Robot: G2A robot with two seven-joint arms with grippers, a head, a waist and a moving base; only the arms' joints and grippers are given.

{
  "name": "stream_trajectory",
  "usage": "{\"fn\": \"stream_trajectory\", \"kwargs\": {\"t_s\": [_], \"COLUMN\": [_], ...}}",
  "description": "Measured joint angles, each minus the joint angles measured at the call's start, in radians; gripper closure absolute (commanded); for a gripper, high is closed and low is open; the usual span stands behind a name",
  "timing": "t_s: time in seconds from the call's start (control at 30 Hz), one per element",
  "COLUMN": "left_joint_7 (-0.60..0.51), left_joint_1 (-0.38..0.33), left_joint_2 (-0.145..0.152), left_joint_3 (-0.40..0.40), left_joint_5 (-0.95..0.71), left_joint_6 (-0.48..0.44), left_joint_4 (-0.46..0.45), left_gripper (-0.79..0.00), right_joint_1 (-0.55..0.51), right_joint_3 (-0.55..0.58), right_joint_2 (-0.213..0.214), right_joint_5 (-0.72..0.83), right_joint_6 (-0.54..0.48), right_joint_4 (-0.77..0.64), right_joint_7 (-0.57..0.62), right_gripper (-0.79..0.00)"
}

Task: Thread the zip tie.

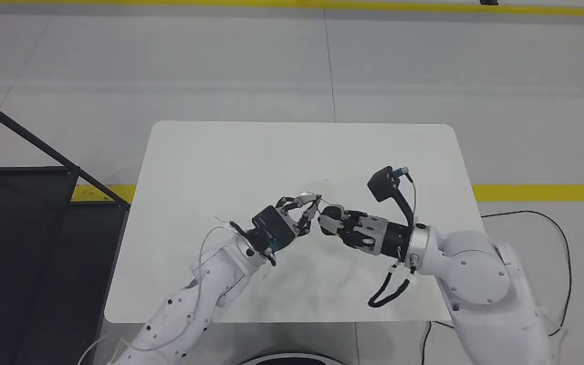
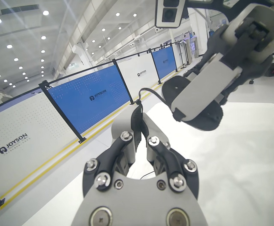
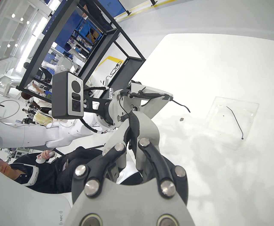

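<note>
The left end effector and right end effector each pinch the thin black plastic zip tie, which arches between them.

Grey floor w/ yellow lines, blue & white barrier panels, ceiling lights, black rack.
</note>
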Motion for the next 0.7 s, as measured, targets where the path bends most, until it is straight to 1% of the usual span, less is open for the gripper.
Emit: {"fn": "stream_trajectory", "kwargs": {"t_s": [0.3, 0.33, 0.37, 0.4, 0.43, 0.7], "left_joint_7": [-0.005, -0.006, -0.007, -0.01, -0.013, -0.042], "left_joint_1": [-0.004, -0.004, -0.003, -0.002, -0.002, 0.0], "left_joint_2": [-0.002, -0.002, -0.002, -0.003, -0.003, -0.004], "left_joint_3": [-0.02, -0.021, -0.023, -0.025, -0.026, -0.04], "left_joint_5": [-0.066, -0.073, -0.08, -0.091, -0.099, -0.141], "left_joint_6": [-0.058, -0.065, -0.072, -0.083, -0.09, -0.119], "left_joint_4": [0.009, 0.008, 0.007, 0.007, 0.007, 0.001], "left_gripper": [0.0, 0.0, 0.0, 0.0, 0.0, 0.0], "right_joint_1": [-0.022, -0.024, -0.026, -0.029, -0.03, -0.077], "right_joint_3": [0.006, 0.008, 0.01, 0.012, 0.013, 0.035], "right_joint_2": [0.009, 0.01, 0.011, 0.012, 0.013, 0.022], "right_joint_5": [-0.005, -0.002, -0.001, 0.0, 0.001, 0.012], "right_joint_6": [-0.031, -0.032, -0.033, -0.035, -0.036, -0.091], "right_joint_4": [0.006, 0.007, 0.008, 0.008, 0.008, -0.005], "right_joint_7": [-0.014, -0.015, -0.015, -0.015, -0.016, -0.036], "right_gripper": [0.0, -0.04, -0.302, -0.646, -0.785, -0.785]}}
